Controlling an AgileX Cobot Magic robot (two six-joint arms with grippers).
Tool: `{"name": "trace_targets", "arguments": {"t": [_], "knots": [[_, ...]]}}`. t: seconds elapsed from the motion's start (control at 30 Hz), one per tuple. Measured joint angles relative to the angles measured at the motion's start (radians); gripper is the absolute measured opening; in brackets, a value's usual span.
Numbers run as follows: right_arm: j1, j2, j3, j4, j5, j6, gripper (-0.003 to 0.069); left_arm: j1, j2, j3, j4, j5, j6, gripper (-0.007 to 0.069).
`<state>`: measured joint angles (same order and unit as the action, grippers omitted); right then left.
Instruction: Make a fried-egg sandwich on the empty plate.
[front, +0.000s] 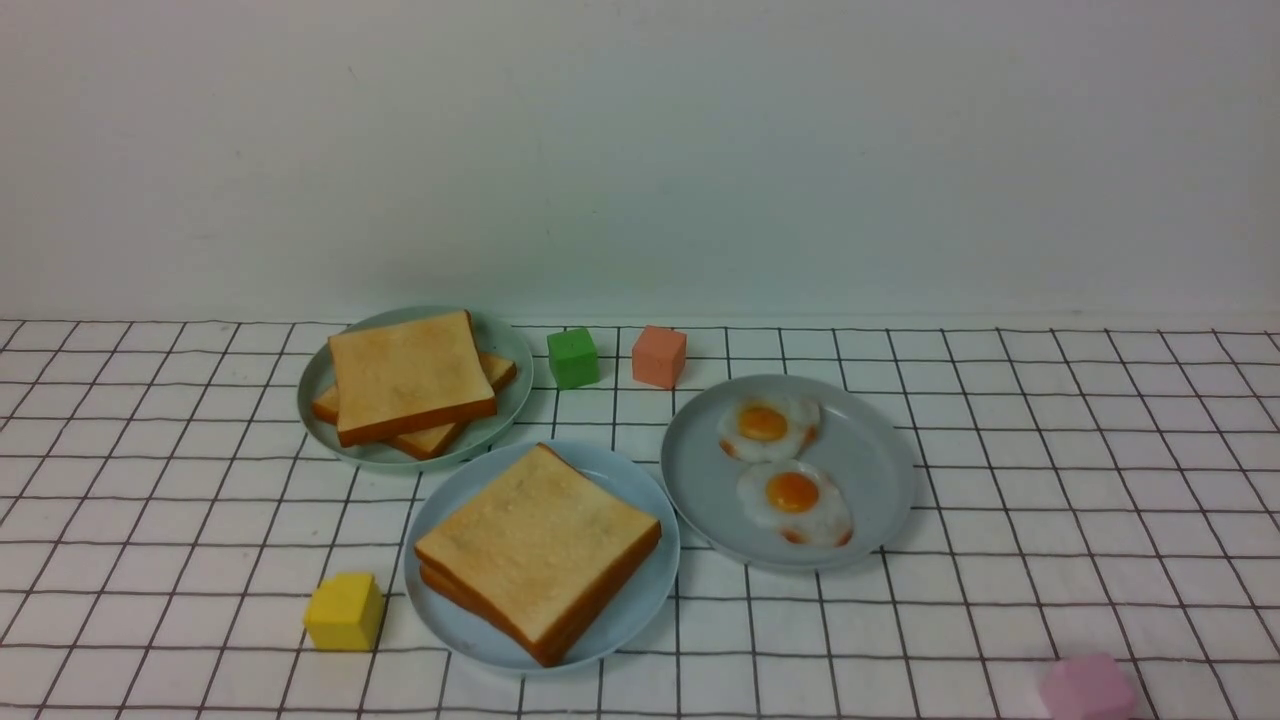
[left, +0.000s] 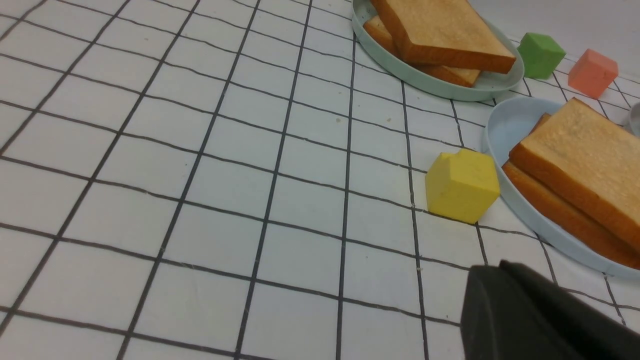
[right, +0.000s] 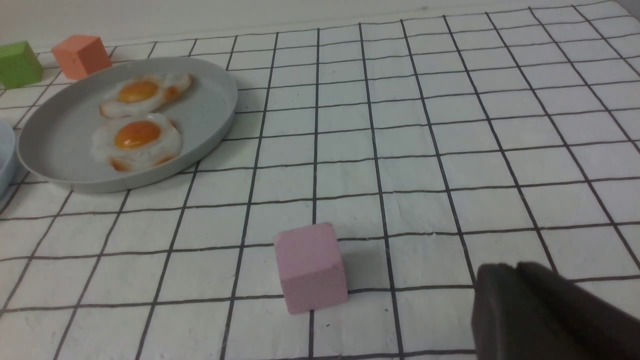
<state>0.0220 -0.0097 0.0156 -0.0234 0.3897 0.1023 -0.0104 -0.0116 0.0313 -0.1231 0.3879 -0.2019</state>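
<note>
Two golden toast slices (front: 535, 540) lie stacked on the light sky-blue plate (front: 620, 480) at the front middle. From here I cannot tell what lies between them. The same stack (left: 585, 160) and plate (left: 510, 125) show in the left wrist view. Two fried eggs (front: 765, 425) (front: 795, 495) lie on a grey-blue plate (front: 870, 470) to the right. Neither arm shows in the front view. My left gripper (left: 492, 267) is shut and empty, low over the cloth near the yellow cube. My right gripper (right: 515, 267) has its jaws together, empty, beside the pink cube.
A pale green plate (front: 505, 345) at the back left holds two more toast slices (front: 410, 375). Foam cubes stand around: yellow (front: 343, 612), green (front: 573, 357), orange (front: 659, 356), pink (front: 1087, 688). A white wall closes the back of the checked cloth.
</note>
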Motion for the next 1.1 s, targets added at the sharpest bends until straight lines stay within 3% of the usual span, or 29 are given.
{"name": "trace_targets", "arguments": {"t": [1.1], "knots": [[0.000,0.000,0.000,0.000,0.000,0.000,0.0093,0.000,0.000,0.000,0.000,0.000,0.000,0.0017]]}}
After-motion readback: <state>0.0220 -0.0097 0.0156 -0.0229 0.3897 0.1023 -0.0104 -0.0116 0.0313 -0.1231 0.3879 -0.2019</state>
